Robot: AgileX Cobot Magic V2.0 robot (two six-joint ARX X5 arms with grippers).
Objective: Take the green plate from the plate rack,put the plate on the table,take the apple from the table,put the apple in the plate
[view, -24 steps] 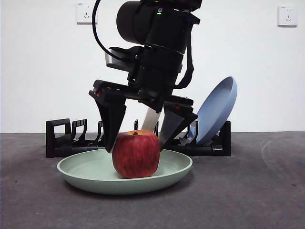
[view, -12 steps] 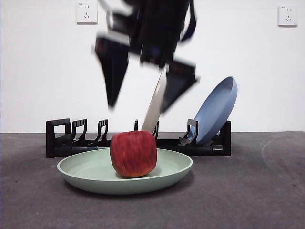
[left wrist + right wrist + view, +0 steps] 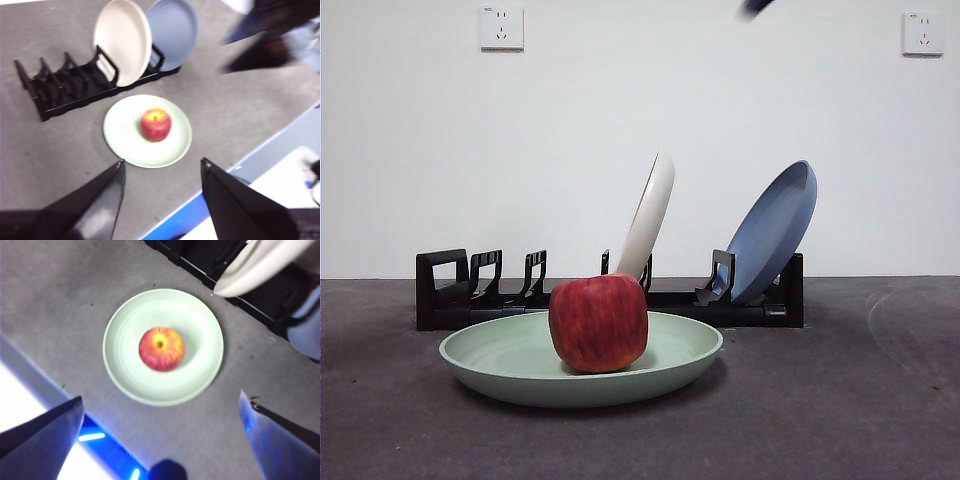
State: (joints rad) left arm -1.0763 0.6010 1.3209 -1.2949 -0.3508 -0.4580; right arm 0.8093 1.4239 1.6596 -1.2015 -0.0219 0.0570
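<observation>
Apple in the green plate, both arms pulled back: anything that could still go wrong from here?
1. The apple sits near the middle of the green plate and is rounded, so a knock to the table might roll it toward the rim.
2. The cream-white plate and blue plate lean steeply in the plate rack just behind; a jolt could tip one onto the green plate.
3. Both pincers, left and right, hang open high above; a careless descent could hit the apple.

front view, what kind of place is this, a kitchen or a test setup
Likely a lab test bench, not a kitchen: a bare white wall with sockets, a plain grey table, and only a plate rack.
</observation>
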